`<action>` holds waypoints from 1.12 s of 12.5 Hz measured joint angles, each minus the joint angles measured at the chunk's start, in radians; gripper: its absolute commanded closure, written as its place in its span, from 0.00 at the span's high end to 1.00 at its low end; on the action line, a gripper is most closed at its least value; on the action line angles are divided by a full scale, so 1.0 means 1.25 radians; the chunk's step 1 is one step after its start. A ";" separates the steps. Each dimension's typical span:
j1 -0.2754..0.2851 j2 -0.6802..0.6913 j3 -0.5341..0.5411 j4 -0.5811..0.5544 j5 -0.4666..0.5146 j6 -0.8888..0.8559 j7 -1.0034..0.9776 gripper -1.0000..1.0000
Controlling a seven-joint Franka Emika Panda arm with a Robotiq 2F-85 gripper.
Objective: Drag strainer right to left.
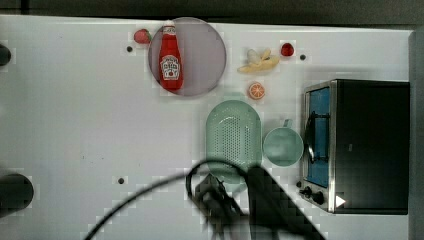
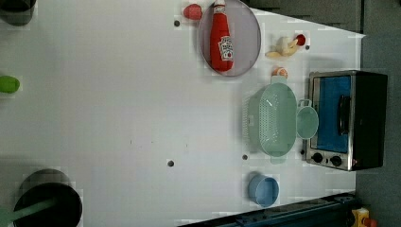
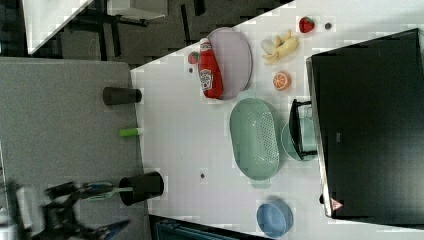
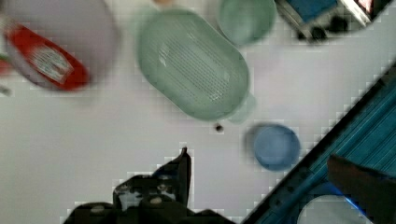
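Note:
The strainer (image 1: 233,140) is a pale sage-green oblong basket with a perforated bottom. It lies on the white table, right of centre in the top view, beside the round green cup (image 1: 283,146). It also appears in the left view (image 2: 273,120), the right view (image 3: 255,137) and the wrist view (image 4: 194,63). My gripper (image 1: 217,200) hangs dark and blurred over the table's near edge in the top view, just past the strainer's near end. It is open and holds nothing. Two fingers show in the wrist view, apart from the strainer.
A toaster oven (image 1: 360,145) stands at the top view's right, next to the cup. A ketchup bottle (image 1: 170,60) lies on a grey plate (image 1: 205,55) at the back. Banana (image 1: 257,61), an orange slice (image 1: 256,90) and a blue bowl (image 2: 263,190) sit nearby.

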 measured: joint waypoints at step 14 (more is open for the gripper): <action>0.015 0.548 -0.010 -0.366 0.006 0.722 0.356 1.00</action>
